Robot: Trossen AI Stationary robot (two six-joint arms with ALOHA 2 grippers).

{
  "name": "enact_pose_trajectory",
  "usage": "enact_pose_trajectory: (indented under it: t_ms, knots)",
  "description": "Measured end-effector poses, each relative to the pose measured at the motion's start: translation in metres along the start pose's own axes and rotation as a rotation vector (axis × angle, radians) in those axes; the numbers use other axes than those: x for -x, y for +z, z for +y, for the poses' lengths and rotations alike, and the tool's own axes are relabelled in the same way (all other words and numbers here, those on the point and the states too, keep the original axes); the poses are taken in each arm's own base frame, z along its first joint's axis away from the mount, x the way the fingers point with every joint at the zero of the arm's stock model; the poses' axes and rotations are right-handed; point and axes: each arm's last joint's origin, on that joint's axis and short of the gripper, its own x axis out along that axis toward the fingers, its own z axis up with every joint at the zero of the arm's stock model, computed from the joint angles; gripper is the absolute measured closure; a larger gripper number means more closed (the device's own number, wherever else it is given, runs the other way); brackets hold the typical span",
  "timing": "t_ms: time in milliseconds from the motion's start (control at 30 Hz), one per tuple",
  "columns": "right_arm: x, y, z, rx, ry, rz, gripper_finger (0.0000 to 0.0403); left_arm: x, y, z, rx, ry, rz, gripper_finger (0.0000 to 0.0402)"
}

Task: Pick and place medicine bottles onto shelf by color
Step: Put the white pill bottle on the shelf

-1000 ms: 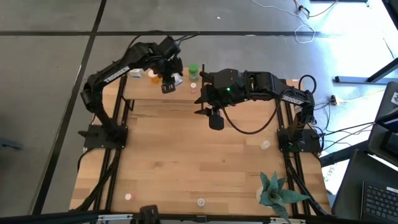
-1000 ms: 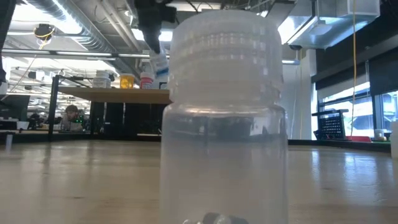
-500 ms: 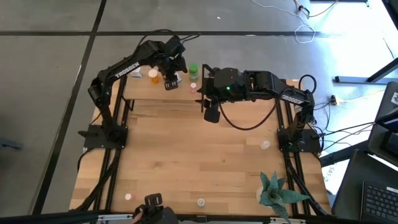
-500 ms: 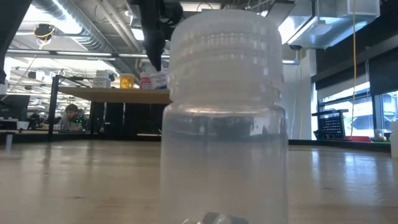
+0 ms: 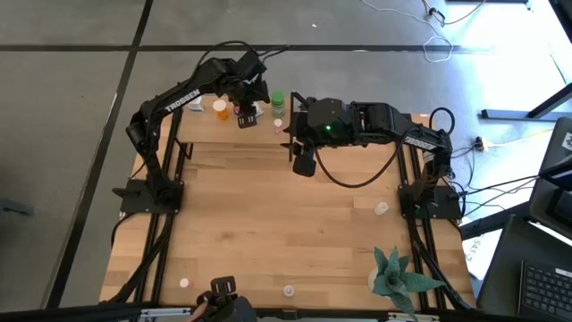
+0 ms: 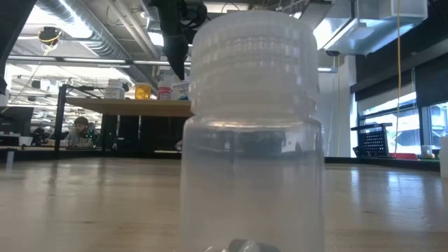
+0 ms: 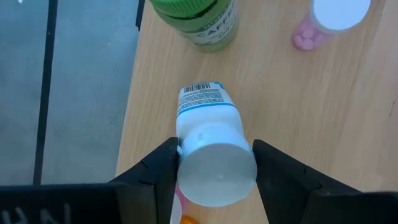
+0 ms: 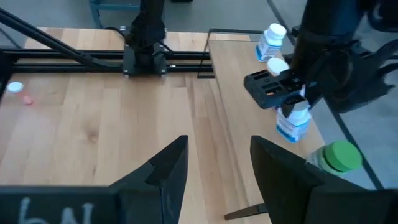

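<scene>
The shelf (image 5: 207,131) is a light wood platform at the table's far edge. On it stand an orange bottle (image 5: 221,109), a green bottle (image 5: 278,100), a pink bottle (image 5: 278,125) and a white bottle (image 8: 270,40). My left gripper (image 5: 243,116) is over the shelf, shut on a white bottle with a blue label (image 7: 206,115). My right gripper (image 8: 217,171) hangs open over the shelf's near edge, with nothing between its fingers. A clear bottle (image 6: 252,133) stands on the table right in front of the low camera. My left gripper pinches the white bottle at its white cap (image 7: 188,173), one finger on each side. The fingers (image 7: 160,171) come from above, slanting down toward the shelf. The bottle hangs tilted, base (image 8: 290,132) down near the shelf top; whether the base touches it I cannot tell.
Loose small bottles lie on the tabletop at the near left (image 5: 185,283), near middle (image 5: 289,291) and right (image 5: 382,208). A green spiky plant (image 5: 398,275) stands at the near right corner. A dark object (image 5: 223,295) shows at the near edge.
My left gripper has carried the white bottle down and toward the far edge, close to the shelf top, and has then kept still. My right gripper has swung a little toward the far edge without changing its opening.
</scene>
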Motion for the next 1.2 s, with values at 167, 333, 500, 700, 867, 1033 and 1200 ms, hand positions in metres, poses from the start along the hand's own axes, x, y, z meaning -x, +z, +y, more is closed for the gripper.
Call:
enact_pose_trajectory:
  t_ms: [167,333,500,700,867,1033,1200]
  knots:
    - [-0.0039,-0.0025,-0.0018,-0.021,-0.096,0.017,0.0227,0.0,0.0,0.0,-0.001,0.0,0.0,0.0234]
    - [-0.0084,-0.0044,-0.0012,-0.018,-0.113,0.026,0.0228,0.0,0.0,0.0,-0.001,0.0,0.0,0.0234]
    - [-0.0093,-0.0049,-0.0008,-0.014,-0.111,0.029,0.0227,0.0,-0.0001,0.0,-0.001,0.0,0.001,0.0234]
    - [-0.0092,-0.005,-0.0008,-0.014,-0.111,0.03,0.0227,0.0,-0.0001,0.0,-0.001,-0.001,0.001,0.0234]
    - [-0.0092,-0.0049,-0.0007,-0.014,-0.11,0.03,0.0227,0.0,0.0003,-0.0007,0.0,-0.025,-0.012,0.0233]
    - [-0.0092,-0.0049,-0.0006,-0.013,-0.11,0.03,0.0227,0.0,0.0003,-0.0008,0.016,-0.027,-0.012,0.0233]
    - [-0.0092,-0.0049,-0.0006,-0.013,-0.11,0.03,0.0227,0.0,0.0004,-0.0009,0.03,-0.027,-0.012,0.0233]
